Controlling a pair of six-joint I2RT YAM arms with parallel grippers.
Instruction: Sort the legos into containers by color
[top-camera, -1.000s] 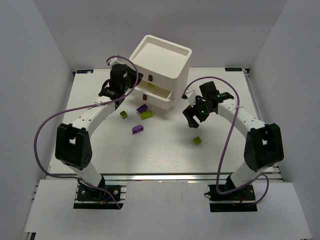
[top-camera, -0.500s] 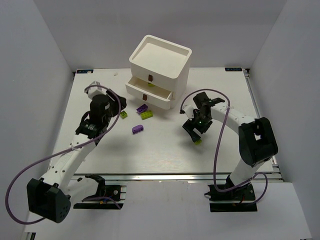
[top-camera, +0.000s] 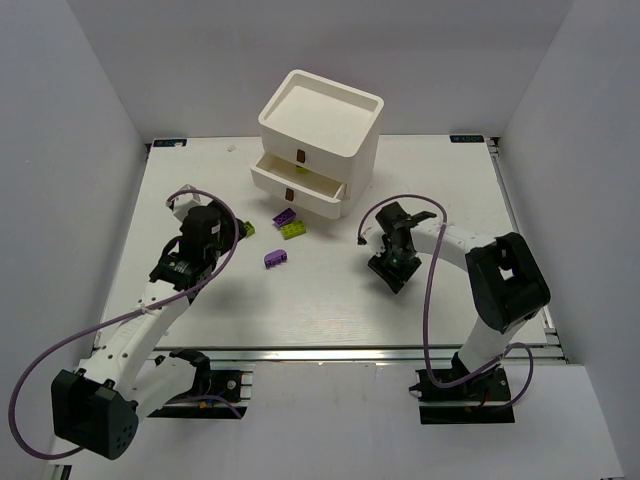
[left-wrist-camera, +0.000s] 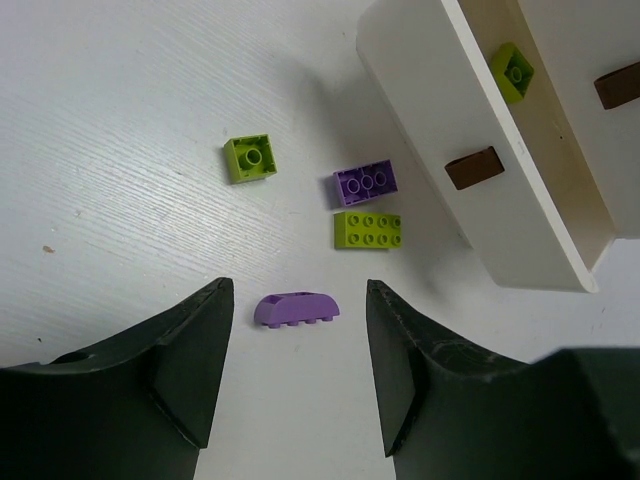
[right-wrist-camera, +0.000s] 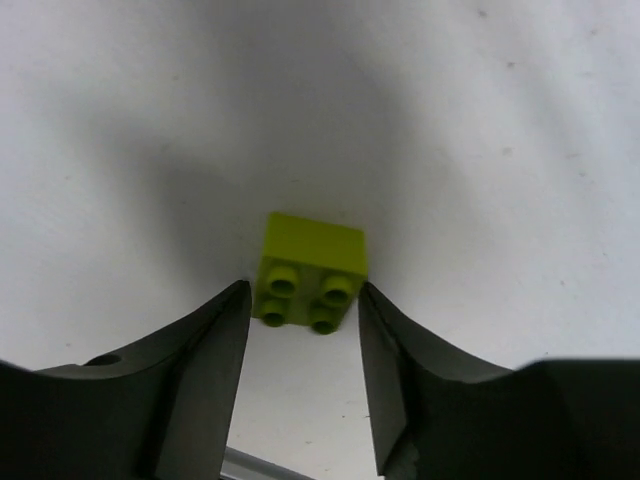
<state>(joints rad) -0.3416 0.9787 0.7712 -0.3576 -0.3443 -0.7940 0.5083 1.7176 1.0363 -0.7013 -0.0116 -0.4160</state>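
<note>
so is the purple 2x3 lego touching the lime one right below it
Apart. The left wrist view shows a thin strip of table between the purple brick and the lime brick.

A white desk (top-camera: 330, 300) with fine wood grain sits enclosed by plain grey walls (top-camera: 70, 120) at nine, twelve and three o'clock, evenly lit.

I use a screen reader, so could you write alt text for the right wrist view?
A small lime-green plastic brick with four studs sits on the white table, framed between the two dark fingers of the right pincer, which is open around it. Whether the fingers touch it is unclear.
</note>
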